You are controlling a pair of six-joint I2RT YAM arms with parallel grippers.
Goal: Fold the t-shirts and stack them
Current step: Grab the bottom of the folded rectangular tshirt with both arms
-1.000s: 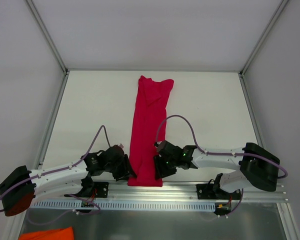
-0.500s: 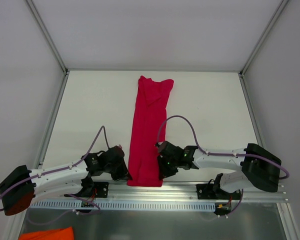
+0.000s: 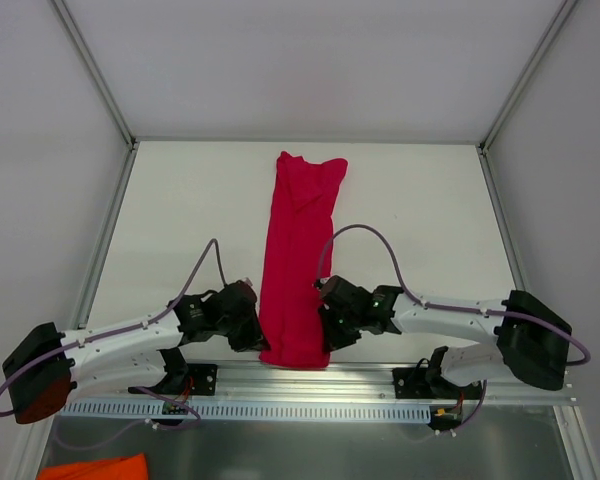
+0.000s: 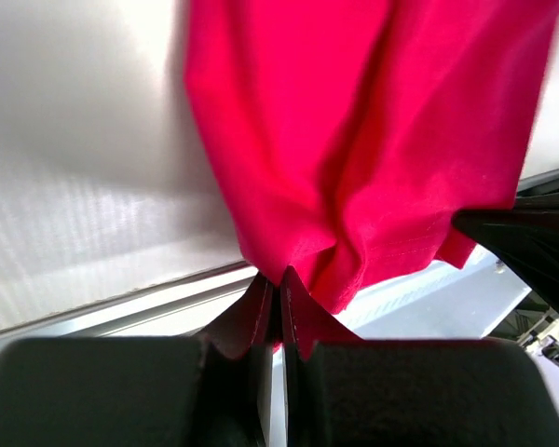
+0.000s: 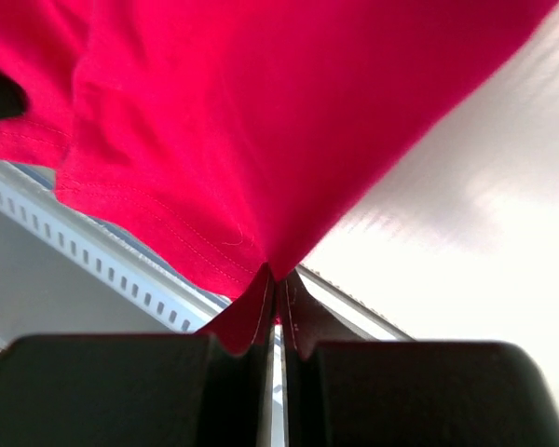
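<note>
A crimson-red t-shirt [image 3: 298, 255], folded into a long narrow strip, runs from the back of the table toward its near edge. My left gripper [image 3: 254, 338] is shut on the near left corner of the t-shirt [image 4: 354, 158]. Its fingers [image 4: 257, 312] pinch a pucker of red fabric. My right gripper [image 3: 330, 336] is shut on the near right corner of the t-shirt [image 5: 252, 121]. The cloth rises in a peak from its closed fingers [image 5: 295, 312]. The near hem is lifted and bunched between the two grippers.
The white table [image 3: 420, 220] has metal rails at its sides. A perforated rail [image 3: 280, 408] runs along the near edge by the arm bases. An orange cloth [image 3: 95, 468] lies below the table at the bottom left.
Both grippers have shut on the near corners of the t-shirt and moved a little away from the near edge. The hem has lifted and bunched between them.
</note>
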